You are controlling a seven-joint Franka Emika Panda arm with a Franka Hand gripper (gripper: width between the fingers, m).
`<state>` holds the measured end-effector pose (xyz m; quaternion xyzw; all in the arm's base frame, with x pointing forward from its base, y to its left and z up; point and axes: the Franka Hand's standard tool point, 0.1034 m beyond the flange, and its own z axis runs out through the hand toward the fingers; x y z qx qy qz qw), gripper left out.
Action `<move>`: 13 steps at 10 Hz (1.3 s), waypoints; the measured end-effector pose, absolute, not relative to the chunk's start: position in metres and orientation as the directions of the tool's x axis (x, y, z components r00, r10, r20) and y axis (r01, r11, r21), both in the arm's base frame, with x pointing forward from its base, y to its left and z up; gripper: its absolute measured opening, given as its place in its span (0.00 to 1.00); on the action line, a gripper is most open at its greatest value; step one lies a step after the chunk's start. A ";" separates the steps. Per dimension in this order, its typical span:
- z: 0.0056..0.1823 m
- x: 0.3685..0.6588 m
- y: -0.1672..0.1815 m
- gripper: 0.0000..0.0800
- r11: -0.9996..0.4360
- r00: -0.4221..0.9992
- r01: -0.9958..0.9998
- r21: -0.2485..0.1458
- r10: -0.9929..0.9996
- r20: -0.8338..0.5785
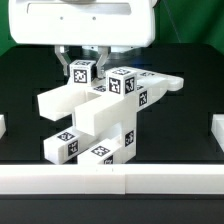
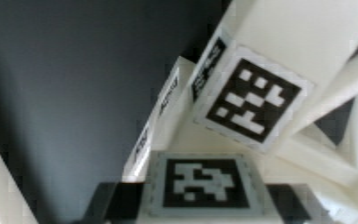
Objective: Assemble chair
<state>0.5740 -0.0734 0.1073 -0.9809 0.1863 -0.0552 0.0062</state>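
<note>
The part-built chair (image 1: 100,115) stands mid-table, a blocky white stack of bars and panels with black-and-white tags. My gripper (image 1: 82,66) hangs just above its rear top and is shut on a small white tagged chair block (image 1: 82,72). That block sits against the structure's upper bar (image 1: 140,85). In the wrist view the held block (image 2: 202,183) fills the space between my dark fingers (image 2: 123,200). The gripper (image 2: 202,203) is right beside a tagged chair panel (image 2: 250,95) and a white bar (image 2: 327,60).
The black table top (image 1: 30,140) is fenced by a low white rail along the front (image 1: 110,180). White blocks stand at the exterior view's left edge (image 1: 3,126) and right edge (image 1: 214,132). The arm's white body (image 1: 85,25) fills the top.
</note>
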 end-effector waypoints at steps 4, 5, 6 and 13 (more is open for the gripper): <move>0.107 0.573 -0.075 0.34 -0.728 0.723 -0.682 -0.072 -0.686 0.084; 0.107 0.573 -0.074 0.34 -0.653 0.649 -0.753 -0.079 -0.757 0.074; 0.107 0.573 -0.071 0.34 -0.611 0.608 -0.787 -0.081 -0.791 0.065; 0.107 0.573 -0.069 0.80 -0.666 0.663 -0.742 -0.076 -0.746 0.068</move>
